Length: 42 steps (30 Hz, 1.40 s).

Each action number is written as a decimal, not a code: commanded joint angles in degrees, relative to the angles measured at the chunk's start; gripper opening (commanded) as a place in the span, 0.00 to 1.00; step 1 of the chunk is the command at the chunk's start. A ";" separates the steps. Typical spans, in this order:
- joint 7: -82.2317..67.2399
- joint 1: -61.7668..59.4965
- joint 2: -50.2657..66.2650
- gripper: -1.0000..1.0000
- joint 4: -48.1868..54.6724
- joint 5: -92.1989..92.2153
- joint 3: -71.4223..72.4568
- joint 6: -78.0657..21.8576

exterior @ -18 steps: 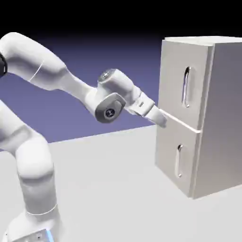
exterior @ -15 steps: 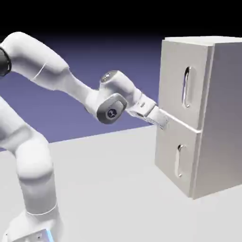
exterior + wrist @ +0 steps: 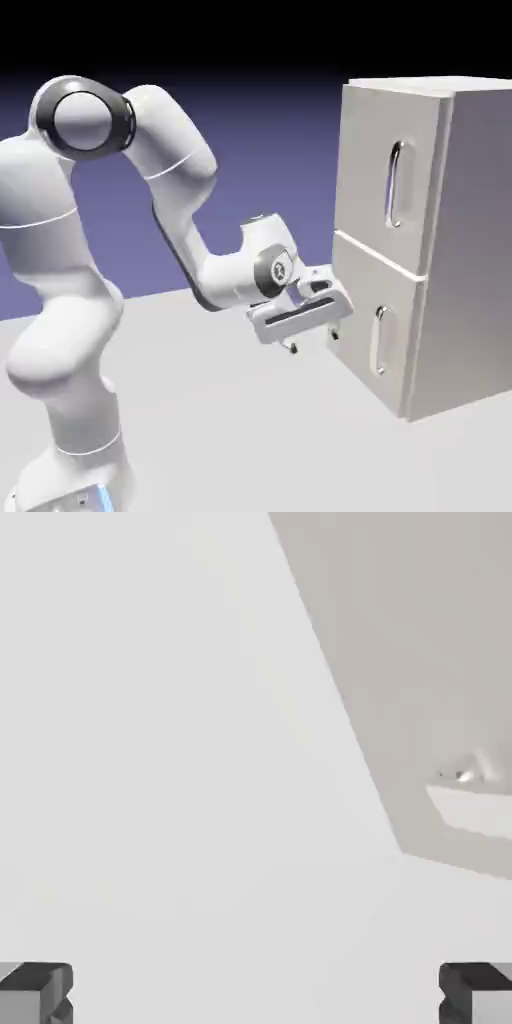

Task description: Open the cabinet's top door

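The arm has dropped and folded since a moment ago: its hand, which was up against the seam between the two doors, now hangs lower, beside the bottom door and pointing down at the table. The gripper (image 3: 312, 341) is spread wide and holds nothing; in the hand view its two fingertips (image 3: 36, 990) sit far apart at the lower corners with only bare table between them.

The cabinet (image 3: 470, 240) stands at about three o'clock from the hand, just beside it but not touching. The top door (image 3: 385, 170) is shut, flush with the front, its handle (image 3: 396, 184) up at about one o'clock from the gripper.

This looks like the approach, with no grasp made. The next move calls for raising the hand, turning it level toward the front and bringing the open jaws around that long bar.

The table (image 3: 230, 420) is plain pale grey. Behind it is a blue-violet backdrop fading to black above.
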 commanded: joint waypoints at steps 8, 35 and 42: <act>-10.12 -14.42 12.53 0.50 2.72 -19.94 15.34 -3.54; -44.27 -62.94 54.79 0.50 11.91 -87.22 67.09 -15.48; -52.70 -74.92 65.23 0.50 14.17 -103.83 79.88 -18.43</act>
